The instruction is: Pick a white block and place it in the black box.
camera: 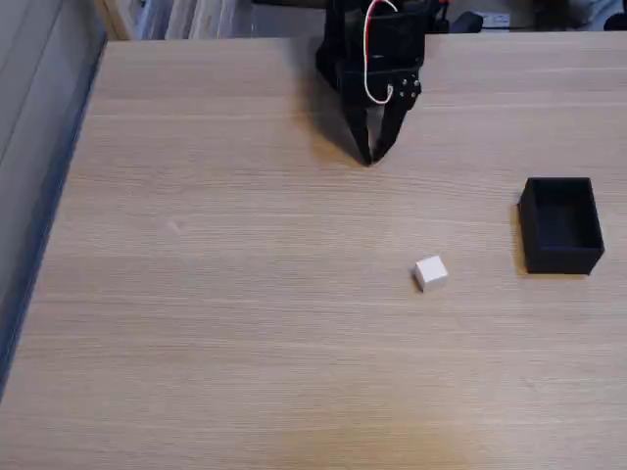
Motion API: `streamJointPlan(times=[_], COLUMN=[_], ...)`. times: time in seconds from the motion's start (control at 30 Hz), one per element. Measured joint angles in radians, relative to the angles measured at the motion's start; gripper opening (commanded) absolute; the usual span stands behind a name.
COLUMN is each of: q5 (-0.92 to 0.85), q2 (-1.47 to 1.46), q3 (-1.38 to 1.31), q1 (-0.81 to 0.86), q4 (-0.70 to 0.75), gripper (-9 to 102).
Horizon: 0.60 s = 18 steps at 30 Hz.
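We look down in the fixed view on a pale wood-grain counter [245, 323]. Along its far edge we see a blurred row of what may be books or papers [186, 18] at the upper left, and some dark clutter [509, 15] at the upper right, too indistinct for us to name. A grey surface with a blue strip [39, 225] runs down the left side of the counter. We can read no writing, label or brand anywhere; the spines at the back are too blurred.

The white block [430, 272] lies on the counter right of centre, turned a little out of line with the grain. The black box [560, 225] sits well to its right, near the right edge, open side up, and its dark interior shows nothing we can make out. Bare counter lies between the block and the box, and between the block and the arm.

The black arm [377, 49] stands at the top centre, with a white cable [370, 69] looping over it. Its end effector [370, 157] points down toward the counter, well apart from the block. Its fingers meet at the tips, so we see them closed together with nothing between them.
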Motion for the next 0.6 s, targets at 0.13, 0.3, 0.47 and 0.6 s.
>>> streamJointPlan(times=[0.13, 0.3, 0.47, 0.6], q5=[0.0, 0.0, 0.0, 0.0], q2=[0.0, 0.0, 0.0, 0.0], q3=[0.0, 0.0, 0.0, 0.0], q1=[0.005, 0.028, 0.034, 0.034], q4=[0.0, 0.0, 0.0, 0.0], gripper=[0, 0, 0, 0])
